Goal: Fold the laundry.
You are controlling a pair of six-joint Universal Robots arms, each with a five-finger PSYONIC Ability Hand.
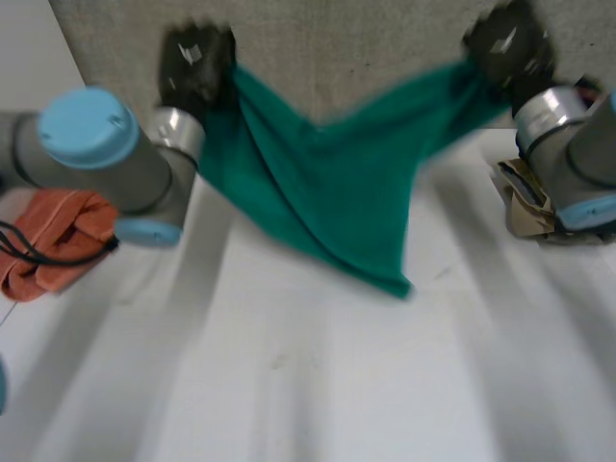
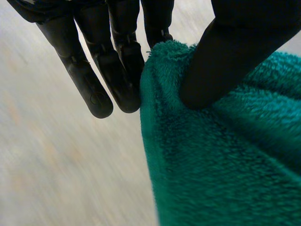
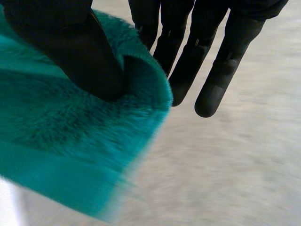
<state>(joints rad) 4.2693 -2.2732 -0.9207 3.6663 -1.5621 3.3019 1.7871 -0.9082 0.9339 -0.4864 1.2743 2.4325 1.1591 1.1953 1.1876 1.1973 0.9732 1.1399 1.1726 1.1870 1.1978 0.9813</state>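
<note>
We see the left hand (image 1: 195, 60) and right hand (image 1: 507, 45) each pinching a corner of the fluffy green towel (image 1: 327, 192), thumb against fingers (image 2: 117, 80).

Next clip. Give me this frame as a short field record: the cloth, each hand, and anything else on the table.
cloth: green towel, held up between both hands, sagging in the middle, lower corner hanging toward the white table
left: left hand pinches one upper corner between thumb and fingers
right: right hand pinches the other upper corner likewise
other: orange cloth bunched beside the left arm; beige item by the right arm, unclear
fold: not yet made
</note>
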